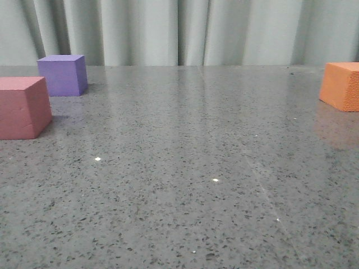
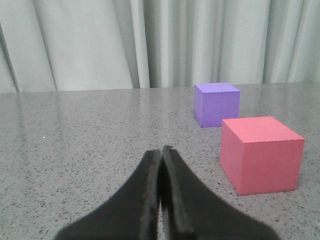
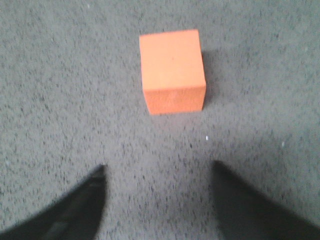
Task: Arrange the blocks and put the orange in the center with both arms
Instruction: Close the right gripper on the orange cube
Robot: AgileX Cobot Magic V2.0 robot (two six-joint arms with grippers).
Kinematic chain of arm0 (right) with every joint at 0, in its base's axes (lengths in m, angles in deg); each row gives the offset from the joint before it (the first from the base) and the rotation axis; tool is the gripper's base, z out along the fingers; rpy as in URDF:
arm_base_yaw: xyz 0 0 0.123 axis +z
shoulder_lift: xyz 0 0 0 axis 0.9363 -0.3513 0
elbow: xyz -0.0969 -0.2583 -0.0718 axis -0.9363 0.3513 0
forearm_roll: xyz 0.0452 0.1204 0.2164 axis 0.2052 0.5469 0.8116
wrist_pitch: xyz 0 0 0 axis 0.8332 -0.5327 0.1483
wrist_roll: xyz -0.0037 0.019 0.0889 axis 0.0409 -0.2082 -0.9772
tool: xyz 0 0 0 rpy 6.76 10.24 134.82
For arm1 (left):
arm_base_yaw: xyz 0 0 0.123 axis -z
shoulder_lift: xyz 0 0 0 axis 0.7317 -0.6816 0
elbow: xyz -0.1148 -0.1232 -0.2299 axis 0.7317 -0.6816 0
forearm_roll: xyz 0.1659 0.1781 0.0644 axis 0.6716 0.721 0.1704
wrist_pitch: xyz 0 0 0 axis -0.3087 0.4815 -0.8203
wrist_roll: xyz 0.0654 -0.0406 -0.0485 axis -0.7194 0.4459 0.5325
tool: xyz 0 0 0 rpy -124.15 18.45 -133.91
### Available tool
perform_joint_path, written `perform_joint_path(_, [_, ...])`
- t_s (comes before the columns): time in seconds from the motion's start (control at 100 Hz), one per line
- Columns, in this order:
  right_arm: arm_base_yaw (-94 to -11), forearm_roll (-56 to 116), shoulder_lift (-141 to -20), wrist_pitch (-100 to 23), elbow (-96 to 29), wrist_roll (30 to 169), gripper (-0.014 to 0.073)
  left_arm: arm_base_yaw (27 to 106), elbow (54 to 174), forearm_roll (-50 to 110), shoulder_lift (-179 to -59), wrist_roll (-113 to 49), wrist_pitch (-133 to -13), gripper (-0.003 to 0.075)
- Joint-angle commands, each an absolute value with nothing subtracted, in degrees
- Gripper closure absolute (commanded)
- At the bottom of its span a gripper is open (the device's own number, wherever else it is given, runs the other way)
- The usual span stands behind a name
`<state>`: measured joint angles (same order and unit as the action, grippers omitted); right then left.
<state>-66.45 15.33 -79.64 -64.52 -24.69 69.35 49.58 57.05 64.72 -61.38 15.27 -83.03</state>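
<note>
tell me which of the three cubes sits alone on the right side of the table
The orange cube. It stands by itself at the right edge, while the purple cube and the pinkish-red cube sit close together on the left.

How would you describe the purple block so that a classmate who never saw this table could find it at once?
Start at the grey speckled table and look to its far left, by the curtain. Two cubes sit close together there; the purple block is the one farther back, behind the pinkish-red block. Its violet colour alone sets it apart.
</note>
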Motion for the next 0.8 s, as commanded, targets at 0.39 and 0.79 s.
perform_joint_path(0.39, [-66.94,10.10,-88.67,-53.15,-33.70,72.41,-0.0043,49.35,53.89,64.29,-59.41,15.39,-87.76,0.0731])
perform_joint_path(0.79, [-66.94,9.95,-103.19,-56.07,-43.30,73.04,-0.0043,49.35,53.89,64.29,-59.41,15.39,-87.76,0.0732])
